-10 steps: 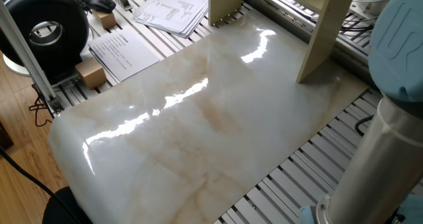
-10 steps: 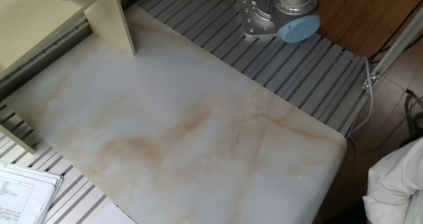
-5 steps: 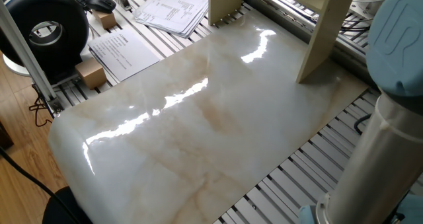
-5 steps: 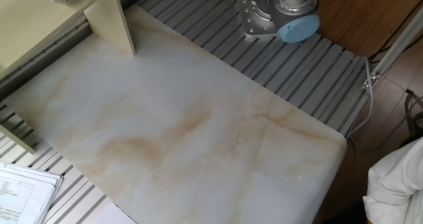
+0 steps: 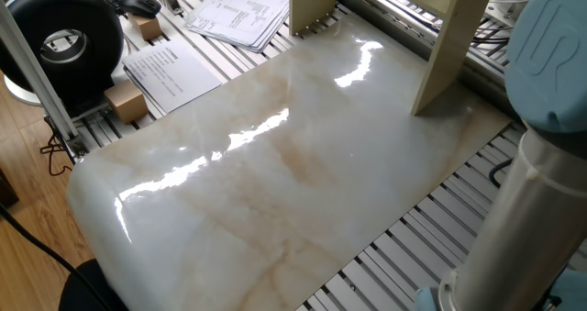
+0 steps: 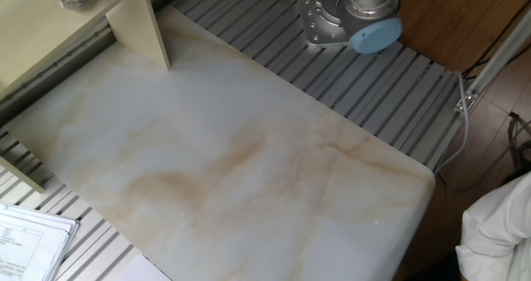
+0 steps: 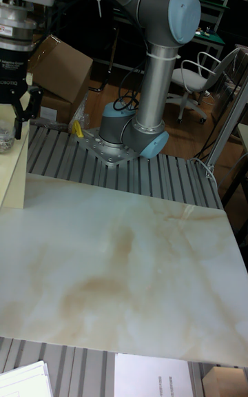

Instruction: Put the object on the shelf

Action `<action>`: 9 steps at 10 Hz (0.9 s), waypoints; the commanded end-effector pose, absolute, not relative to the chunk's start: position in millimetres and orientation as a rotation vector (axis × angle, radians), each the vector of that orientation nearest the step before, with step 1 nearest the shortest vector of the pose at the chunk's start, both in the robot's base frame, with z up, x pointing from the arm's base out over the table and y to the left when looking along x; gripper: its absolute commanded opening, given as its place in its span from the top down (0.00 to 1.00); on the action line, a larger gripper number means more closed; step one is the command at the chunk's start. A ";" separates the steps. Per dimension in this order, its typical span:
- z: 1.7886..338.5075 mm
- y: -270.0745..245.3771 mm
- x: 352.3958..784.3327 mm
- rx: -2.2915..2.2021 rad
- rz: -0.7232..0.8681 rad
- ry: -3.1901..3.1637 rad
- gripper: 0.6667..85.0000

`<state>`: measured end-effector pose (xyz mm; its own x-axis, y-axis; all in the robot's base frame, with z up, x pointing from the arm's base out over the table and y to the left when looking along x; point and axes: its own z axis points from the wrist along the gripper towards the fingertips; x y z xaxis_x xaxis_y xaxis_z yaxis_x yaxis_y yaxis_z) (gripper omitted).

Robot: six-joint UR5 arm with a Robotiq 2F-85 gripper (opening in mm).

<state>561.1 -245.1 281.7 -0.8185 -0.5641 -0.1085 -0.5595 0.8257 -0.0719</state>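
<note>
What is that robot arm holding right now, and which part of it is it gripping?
It cannot be told. The small jar sits on the shelf, right at the gripper, but the picture's edge cuts off part of the jar.

One fixed view looks down steeply from beside my arm (image 5: 541, 146), whose column fills its right edge. It faces across the marble slab (image 5: 266, 173) toward the papers (image 5: 234, 13) and the shelf (image 5: 449, 45) legs along the top.

The other fixed view looks down from the opposite side, facing my base (image 6: 348, 20) at the top, with the shelf (image 6: 62, 24) in the upper left corner.

The tall fixed view sits lower and farther back, facing my base (image 7: 127, 138) across the slab (image 7: 117, 266), with most of my arm (image 7: 148, 32) and the room behind in sight.

All three share the slab and the shelf's leg.
</note>
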 end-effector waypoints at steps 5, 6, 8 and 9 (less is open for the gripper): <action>295.8 -241.4 564.3 -1.001 -0.042 2.850 0.02; 311.8 -229.7 555.4 -0.975 -0.034 2.879 0.02; 333.7 -180.5 541.6 -0.874 0.004 2.929 0.03; 343.0 -149.8 536.9 -0.820 0.031 2.954 0.04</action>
<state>550.8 -204.3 317.2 -0.8169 -0.5709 -0.0823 -0.5697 0.8209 -0.0397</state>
